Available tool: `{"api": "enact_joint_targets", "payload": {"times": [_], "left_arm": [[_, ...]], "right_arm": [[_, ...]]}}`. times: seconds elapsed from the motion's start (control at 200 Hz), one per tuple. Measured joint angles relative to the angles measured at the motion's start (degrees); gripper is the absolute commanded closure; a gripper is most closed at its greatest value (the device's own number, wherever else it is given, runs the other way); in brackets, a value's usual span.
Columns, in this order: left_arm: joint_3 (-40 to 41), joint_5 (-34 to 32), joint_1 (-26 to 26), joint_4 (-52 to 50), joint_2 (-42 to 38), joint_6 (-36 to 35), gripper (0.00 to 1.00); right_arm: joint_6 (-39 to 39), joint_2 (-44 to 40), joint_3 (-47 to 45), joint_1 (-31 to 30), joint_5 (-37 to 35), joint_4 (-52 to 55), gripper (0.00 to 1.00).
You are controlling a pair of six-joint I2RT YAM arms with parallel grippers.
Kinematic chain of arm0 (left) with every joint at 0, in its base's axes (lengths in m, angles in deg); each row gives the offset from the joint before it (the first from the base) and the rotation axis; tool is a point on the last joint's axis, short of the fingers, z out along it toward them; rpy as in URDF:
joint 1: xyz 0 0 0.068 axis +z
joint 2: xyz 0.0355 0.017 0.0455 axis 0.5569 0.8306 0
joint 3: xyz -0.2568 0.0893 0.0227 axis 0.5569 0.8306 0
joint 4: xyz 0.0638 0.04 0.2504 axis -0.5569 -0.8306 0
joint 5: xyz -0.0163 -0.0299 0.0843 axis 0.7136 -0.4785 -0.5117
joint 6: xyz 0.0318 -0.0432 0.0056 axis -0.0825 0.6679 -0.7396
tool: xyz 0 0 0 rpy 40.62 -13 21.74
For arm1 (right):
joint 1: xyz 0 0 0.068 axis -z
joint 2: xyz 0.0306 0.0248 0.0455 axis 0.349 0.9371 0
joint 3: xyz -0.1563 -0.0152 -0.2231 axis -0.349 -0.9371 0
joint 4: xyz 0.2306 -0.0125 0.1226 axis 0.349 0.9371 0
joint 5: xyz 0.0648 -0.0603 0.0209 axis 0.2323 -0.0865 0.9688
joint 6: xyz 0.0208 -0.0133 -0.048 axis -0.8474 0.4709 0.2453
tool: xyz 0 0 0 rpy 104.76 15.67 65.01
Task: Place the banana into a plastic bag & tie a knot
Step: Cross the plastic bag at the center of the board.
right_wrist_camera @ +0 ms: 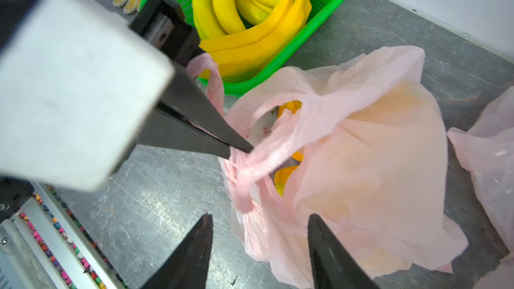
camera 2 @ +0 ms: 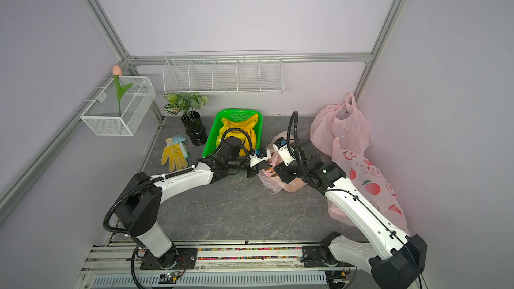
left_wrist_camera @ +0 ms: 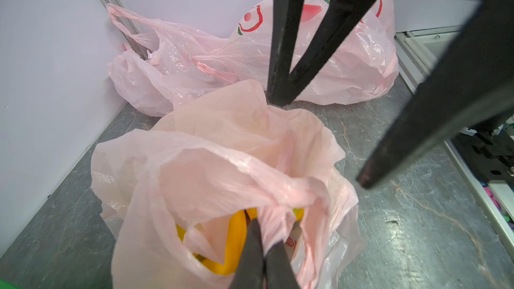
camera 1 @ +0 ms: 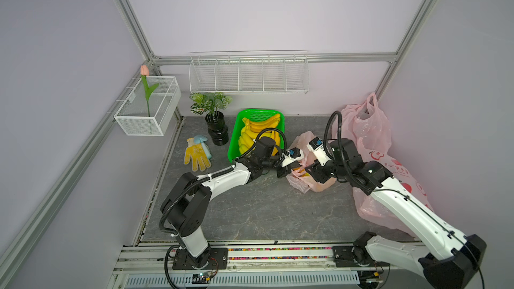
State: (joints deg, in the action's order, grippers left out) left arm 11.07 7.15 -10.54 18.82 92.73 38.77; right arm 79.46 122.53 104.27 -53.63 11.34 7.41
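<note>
- On the grey tabletop [camera 1: 264, 212], between my two grippers, sits the pink plastic bag [camera 1: 314, 186], crumpled and with its mouth open.
- Inside it lies the banana [left_wrist_camera: 236, 234]; its yellow shows through the mouth in both wrist views.
- My left gripper [right_wrist_camera: 242, 150] is clamped on one twisted handle [right_wrist_camera: 244, 173] of the bag, and its jaws meet on the pink film with no gap between them.
- My right gripper [right_wrist_camera: 260, 223] has its jaws spread apart and grips nothing. They stand at the near side of the bag, and I cannot tell whether they touch the film.
- Seen in both top views, my two grippers face each other close together at the bag's mouth.
- Just left of the bag stands the green basket [camera 1: 232, 145], filled with more bananas [camera 1: 258, 129].
- More pink bags [camera 1: 370, 129] are heaped in the far corner on my right.
- On the left of the basket, a yellow glove [camera 1: 196, 154] lies flat near a potted plant [camera 1: 215, 123].
</note>
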Motion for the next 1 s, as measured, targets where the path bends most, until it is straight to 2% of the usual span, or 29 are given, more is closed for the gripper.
{"api": "enact_joint_targets", "payload": {"times": [0.18,0.32,0.55,0.875,1.005], "left_arm": [[0.0,0.66,0.0,-0.13,0.0,-0.22,1.0],[0.0,0.66,0.02,-0.35,0.0,-0.2,1.0],[-0.07,0.68,0.0,1.14,0.0,0.24,1.0],[-0.07,0.83,0.0,4.48,0.0,2.29,1.0],[-0.07,1.18,0.0,5.9,0.0,3.32,1.0]], "right_arm": [[0.22,2.36,0.02,-0.7,2.27,-2.05,0.56],[-0.76,4.94,0.0,-0.68,1.4,-1.79,0.58],[-3.72,-0.72,-4.09,-0.7,0.98,-2.16,0.64],[-7.43,-0.87,-8.52,-0.7,0.96,-4.44,0.61],[-10.03,-0.87,-9.94,-0.7,0.96,-9.07,0.6]]}}
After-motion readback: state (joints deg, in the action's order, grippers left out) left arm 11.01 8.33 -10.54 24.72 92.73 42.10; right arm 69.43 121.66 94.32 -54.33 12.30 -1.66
